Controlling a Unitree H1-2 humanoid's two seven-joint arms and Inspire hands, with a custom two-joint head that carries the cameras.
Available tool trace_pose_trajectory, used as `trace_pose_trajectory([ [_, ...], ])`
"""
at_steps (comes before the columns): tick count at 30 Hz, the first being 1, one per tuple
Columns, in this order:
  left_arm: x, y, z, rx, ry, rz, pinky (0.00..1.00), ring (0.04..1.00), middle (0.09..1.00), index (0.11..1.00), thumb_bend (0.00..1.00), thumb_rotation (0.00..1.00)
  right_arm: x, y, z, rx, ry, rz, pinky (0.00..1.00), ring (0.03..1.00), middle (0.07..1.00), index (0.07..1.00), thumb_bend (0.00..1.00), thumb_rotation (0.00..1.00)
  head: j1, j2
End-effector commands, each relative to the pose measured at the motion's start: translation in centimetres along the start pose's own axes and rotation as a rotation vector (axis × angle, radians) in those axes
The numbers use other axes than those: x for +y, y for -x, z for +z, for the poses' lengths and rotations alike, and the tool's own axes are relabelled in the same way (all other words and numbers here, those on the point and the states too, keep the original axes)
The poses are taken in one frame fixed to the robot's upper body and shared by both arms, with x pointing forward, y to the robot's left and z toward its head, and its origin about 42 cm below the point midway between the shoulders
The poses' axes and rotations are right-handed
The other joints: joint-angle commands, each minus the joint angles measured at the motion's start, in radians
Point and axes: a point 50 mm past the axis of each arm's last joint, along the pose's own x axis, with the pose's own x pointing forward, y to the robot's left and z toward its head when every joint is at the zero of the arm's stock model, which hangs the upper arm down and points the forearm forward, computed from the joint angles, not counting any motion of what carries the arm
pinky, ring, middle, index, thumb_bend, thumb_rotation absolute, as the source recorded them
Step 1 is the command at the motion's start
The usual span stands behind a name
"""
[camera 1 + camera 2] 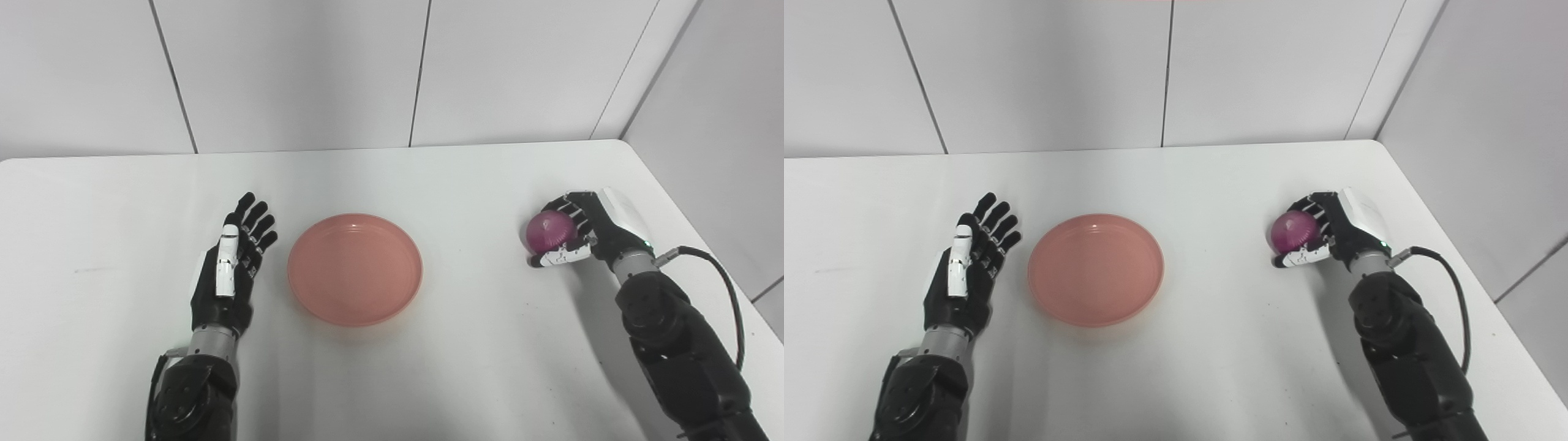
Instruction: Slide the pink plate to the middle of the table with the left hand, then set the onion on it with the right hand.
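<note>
Onion [549,231] clamped in right robot hand [582,229]; left robot hand [236,257] spread, empty, beside pink plate [355,269].

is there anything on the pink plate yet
No. The pink plate shows only its own bare inside. The onion is off to its right, wrapped by the right hand. What lies under the plate is covered by the plate itself.
</note>
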Motion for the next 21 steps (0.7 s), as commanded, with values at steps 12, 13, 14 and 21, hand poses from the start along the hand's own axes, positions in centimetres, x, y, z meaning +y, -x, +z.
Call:
trace_pose_trajectory([
  [12,0.1,0.5,-1.0,0.046,0.004,0.009,0.91,0.924,0.933,0.910,0.46,1.00,-3.4,0.9,4.6,-0.155,-0.001,-0.119,0.44,0.479,0.540,0.487,0.52,0.13,0.010,-0.002],
  [13,0.1,0.5,-1.0,0.046,0.004,0.008,0.91,0.924,0.933,0.911,0.46,1.00,-3.5,1.0,4.8,-0.163,-0.003,-0.119,0.44,0.477,0.540,0.487,0.52,0.13,0.012,-0.003],
  [14,0.1,0.5,-1.1,0.047,0.005,0.008,0.91,0.923,0.933,0.911,0.46,1.00,-3.5,1.0,5.0,-0.169,-0.006,-0.117,0.45,0.483,0.544,0.487,0.52,0.13,0.012,-0.003],
  [21,-0.1,0.6,-1.2,0.052,0.000,0.011,0.91,0.920,0.931,0.908,0.47,1.00,-3.7,1.2,6.9,-0.215,-0.018,-0.119,0.46,0.501,0.553,0.487,0.52,0.13,0.023,-0.005],
])
